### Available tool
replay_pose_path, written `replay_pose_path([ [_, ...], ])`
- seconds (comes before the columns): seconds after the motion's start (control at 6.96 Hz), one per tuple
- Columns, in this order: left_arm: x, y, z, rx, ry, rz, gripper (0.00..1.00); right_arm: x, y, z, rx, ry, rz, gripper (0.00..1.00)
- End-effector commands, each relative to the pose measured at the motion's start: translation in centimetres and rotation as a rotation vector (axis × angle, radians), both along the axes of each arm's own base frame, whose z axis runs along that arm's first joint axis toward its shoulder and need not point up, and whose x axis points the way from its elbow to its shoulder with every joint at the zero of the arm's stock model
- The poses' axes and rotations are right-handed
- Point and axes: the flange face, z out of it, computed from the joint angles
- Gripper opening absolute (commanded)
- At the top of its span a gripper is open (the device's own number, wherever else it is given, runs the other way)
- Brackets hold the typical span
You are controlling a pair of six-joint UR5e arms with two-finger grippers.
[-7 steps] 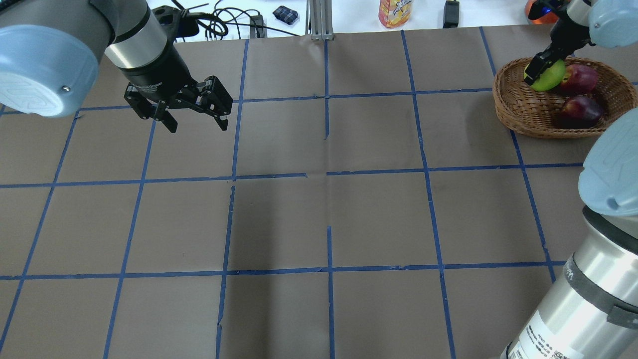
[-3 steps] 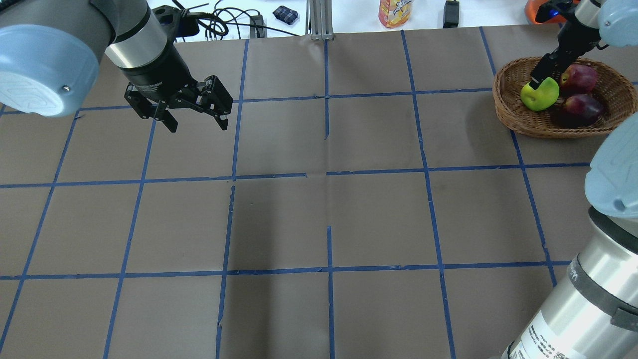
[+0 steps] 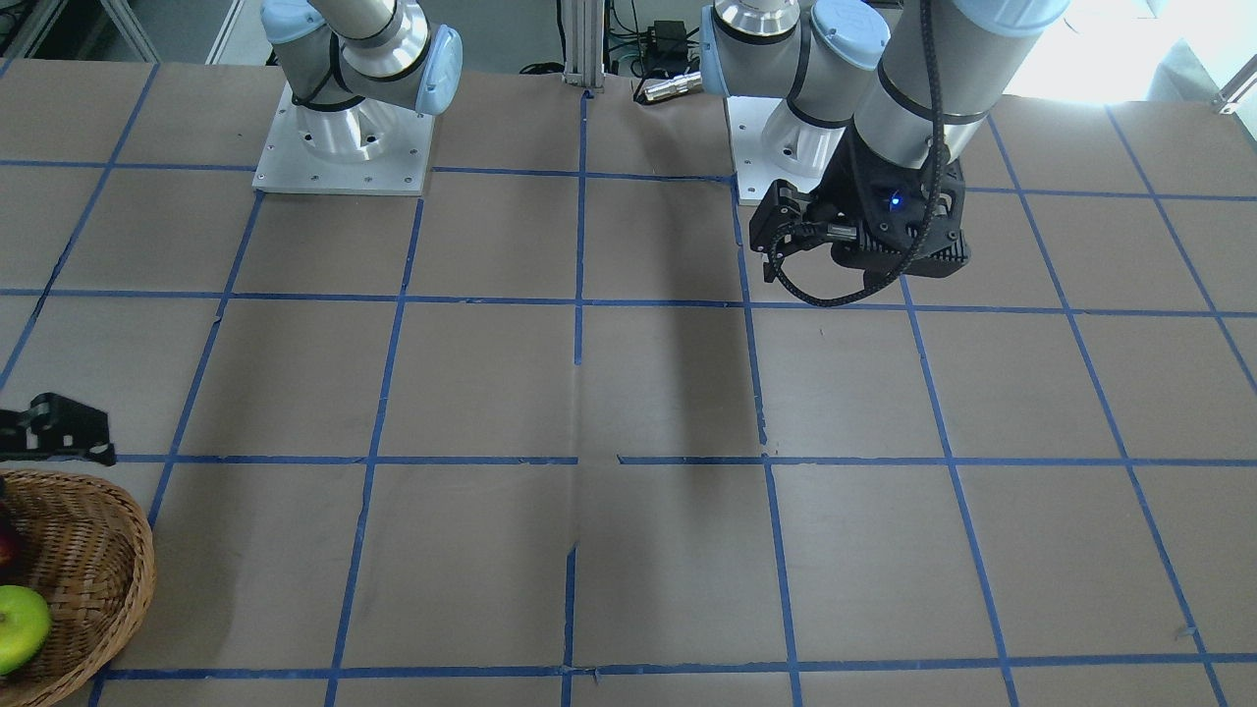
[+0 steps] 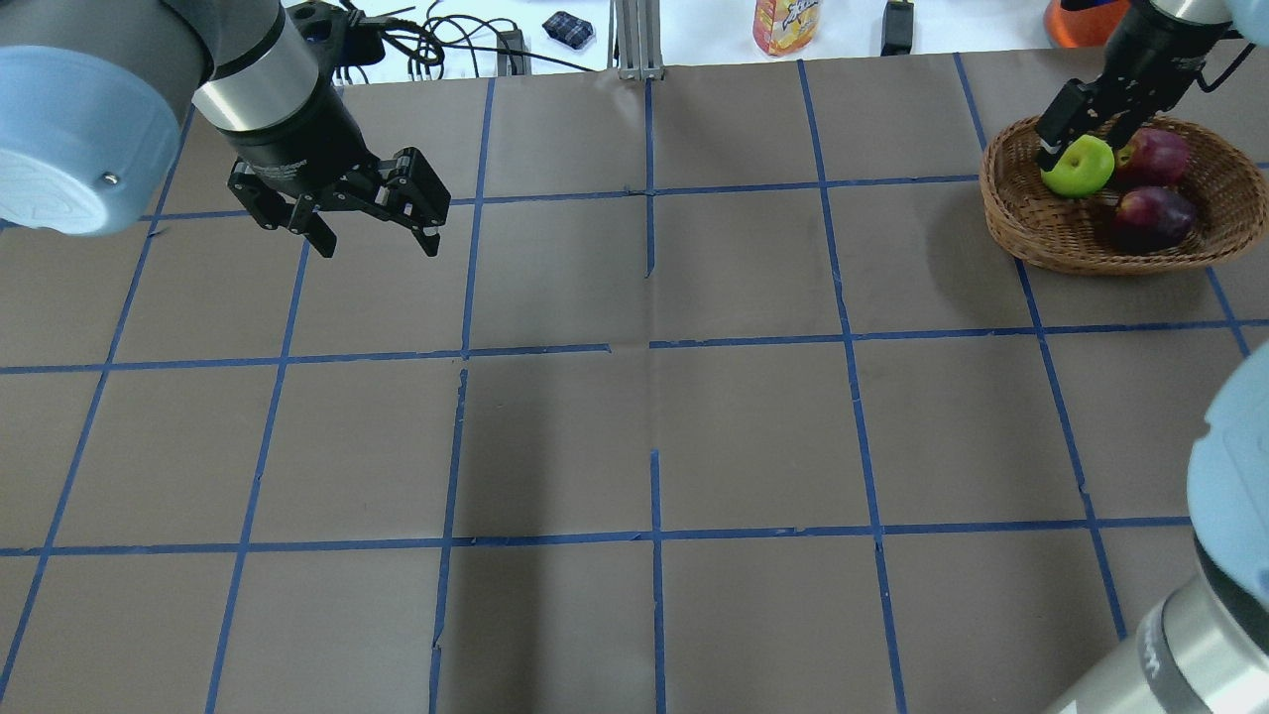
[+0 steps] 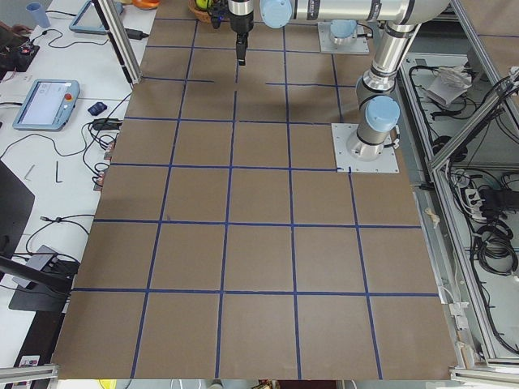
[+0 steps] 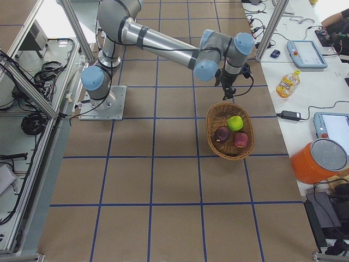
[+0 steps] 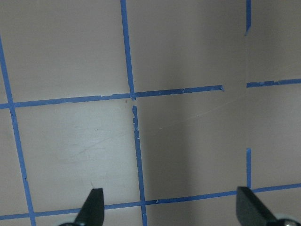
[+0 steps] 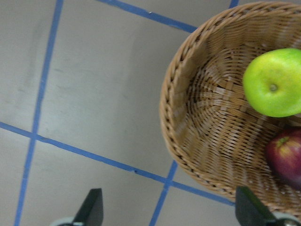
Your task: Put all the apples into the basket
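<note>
Basket (image 4: 1001, 213) sits upper right of overhead view, on table (image 4: 634, 426). All three apples inside: green apple (image 4: 1079, 167) at left, red apple (image 4: 1155, 154) just beside it toward top, maroon apple (image 4: 1150, 216) at lower right, near both. Right gripper (image 8: 170, 209) raised over basket's left rim — fingers spread wide, nothing between them. Left gripper (image 4: 377, 236) upper left of same view, above table, well apart from basket — also spread, empty.

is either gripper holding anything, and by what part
Nothing is held. The left gripper and right gripper are open and empty; the green apple lies in the basket.
</note>
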Motion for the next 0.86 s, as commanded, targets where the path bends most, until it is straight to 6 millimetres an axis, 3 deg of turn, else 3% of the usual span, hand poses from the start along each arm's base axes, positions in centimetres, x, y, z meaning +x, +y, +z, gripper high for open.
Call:
replay_pose_path([
  [0.0,0.1,0.1,0.2,-0.005,-0.016,-0.002,1.00,11.7,7.5,7.5,-0.066,0.013,-0.118,1.00],
  [0.14,0.1,0.0,0.7,-0.014,-0.017,-0.002,1.00,17.4,10.7,10.5,-0.112,0.019,-0.149,1.00],
  [0.43,0.0,-0.1,0.8,-0.015,-0.010,0.000,1.00,25.8,15.2,13.4,-0.141,0.014,-0.193,1.00],
  [0.58,-0.1,-0.3,0.7,-0.015,-0.005,0.001,1.00,26.8,16.6,15.1,-0.190,-0.007,-0.174,1.00],
  [0.72,-0.3,-0.7,0.9,-0.020,-0.017,-0.011,1.00,26.8,16.5,14.2,-0.194,-0.008,-0.168,1.00],
])
